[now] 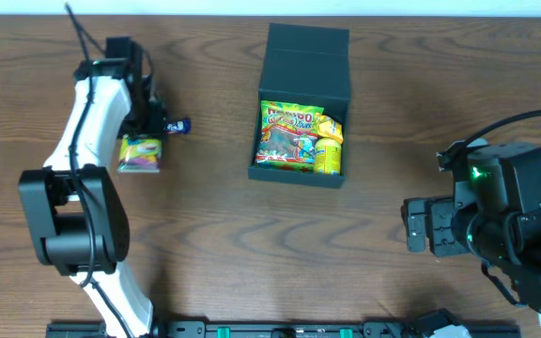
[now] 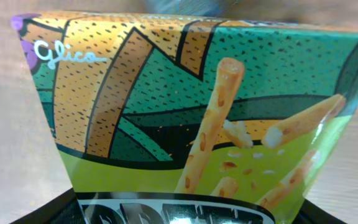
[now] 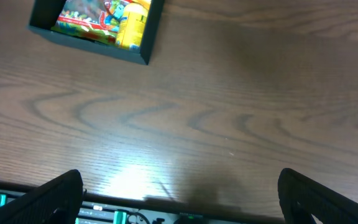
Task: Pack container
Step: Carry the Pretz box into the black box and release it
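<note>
The container (image 1: 301, 58) is a dark charcoal box at the table's middle back, with its flap lid open and standing behind it. It holds a Haribo packet (image 1: 287, 136) and a yellow packet (image 1: 330, 145). It also shows in the right wrist view (image 3: 143, 42). My left gripper (image 1: 145, 131) is at the far left, closed on a green and orange Pretz snack packet (image 1: 140, 154). That packet (image 2: 166, 106) fills the left wrist view, with the jaws (image 2: 188, 214) against its two sides. My right gripper (image 1: 411, 225) is open and empty at the right, and shows in the right wrist view (image 3: 180, 193).
A small blue wrapped sweet (image 1: 178, 125) lies just right of the left gripper. The left arm (image 1: 83, 141) runs from the front left toward the back. The table's front edge and a rail (image 3: 104, 208) lie under the right gripper.
</note>
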Tool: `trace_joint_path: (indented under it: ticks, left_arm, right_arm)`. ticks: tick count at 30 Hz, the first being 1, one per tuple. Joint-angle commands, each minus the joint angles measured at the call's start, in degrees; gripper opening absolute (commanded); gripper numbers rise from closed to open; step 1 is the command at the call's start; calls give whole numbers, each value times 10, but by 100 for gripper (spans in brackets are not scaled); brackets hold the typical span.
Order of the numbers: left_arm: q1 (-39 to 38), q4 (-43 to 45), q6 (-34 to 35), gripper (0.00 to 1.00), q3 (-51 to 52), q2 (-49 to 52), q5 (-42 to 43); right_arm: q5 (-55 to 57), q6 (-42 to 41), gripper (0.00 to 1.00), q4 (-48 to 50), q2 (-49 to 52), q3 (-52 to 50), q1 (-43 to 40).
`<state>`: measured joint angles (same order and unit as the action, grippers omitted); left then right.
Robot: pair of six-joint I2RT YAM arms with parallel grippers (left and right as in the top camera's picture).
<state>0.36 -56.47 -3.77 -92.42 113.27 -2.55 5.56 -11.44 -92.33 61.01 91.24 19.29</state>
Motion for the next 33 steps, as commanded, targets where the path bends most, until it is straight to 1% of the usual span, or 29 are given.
trace_joint_path:
  ticks: [1, 4, 7, 10, 14, 17, 21, 23, 24, 26, 27, 31, 33]
  left_arm:
    - [-43, -1, 32, 75, -34, 3, 10]
    - [-91, 18, 65, 74, -50, 3, 27]
    - [-130, 45, 75, 74, -54, 3, 48]
    - [-170, 73, 101, 74, -54, 3, 60]
    - [-216, 105, 130, 74, -55, 5, 98]
    - [-237, 132, 159, 73, -55, 7, 130]
    - [-258, 161, 190, 74, -55, 11, 139]
    - [-264, 170, 207, 73, -55, 19, 162]
    - [-267, 172, 220, 73, -55, 28, 171]
    - [-272, 170, 232, 69, -55, 46, 194]
    - [-275, 171, 233, 69, -55, 54, 203]
    - [-285, 155, 235, 69, -55, 63, 204]
    - [-289, 136, 235, 70, -55, 63, 184]
  right_arm:
    - [0, 8, 99, -1, -2, 5, -5]
    - [0, 8, 99, -1, -2, 5, -5]
    - [0, 8, 99, -1, -2, 5, -5]
    - [0, 8, 99, -1, -2, 5, -5]
    - [0, 8, 99, -1, -2, 5, -5]
    - [0, 8, 99, -1, -2, 5, -5]
    - [0, 8, 99, -1, -2, 5, -5]
    - [0, 8, 99, -1, -2, 5, -5]
    - [0, 8, 99, -1, -2, 5, -5]
    - [0, 8, 99, -1, -2, 5, -5]
    - [0, 8, 99, -1, -2, 5, -5]
    - [0, 8, 99, -1, -2, 5, -5]
    - [0, 8, 99, -1, -2, 5, -5]
